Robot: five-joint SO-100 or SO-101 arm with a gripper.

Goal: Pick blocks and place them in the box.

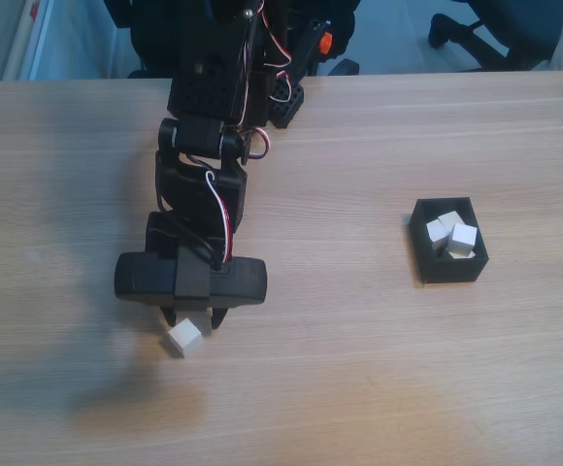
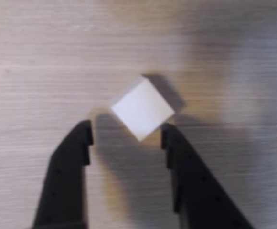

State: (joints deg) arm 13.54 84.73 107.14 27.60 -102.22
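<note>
One off-white block (image 1: 185,338) lies on the wooden table at the front left in the fixed view. My black gripper (image 1: 192,319) hangs just above and behind it, jaws open. In the wrist view the block (image 2: 142,108) sits rotated, one corner pointing down into the gap, just ahead of the open gripper (image 2: 127,134); the right fingertip (image 2: 168,136) is close to its lower right edge. The black box (image 1: 447,241) stands to the right in the fixed view, holding four blocks (image 1: 451,234).
The arm's base (image 1: 283,92) stands at the table's far edge. Office chair legs (image 1: 476,29) show beyond the table on the floor. Bare wood lies between the gripper and the box.
</note>
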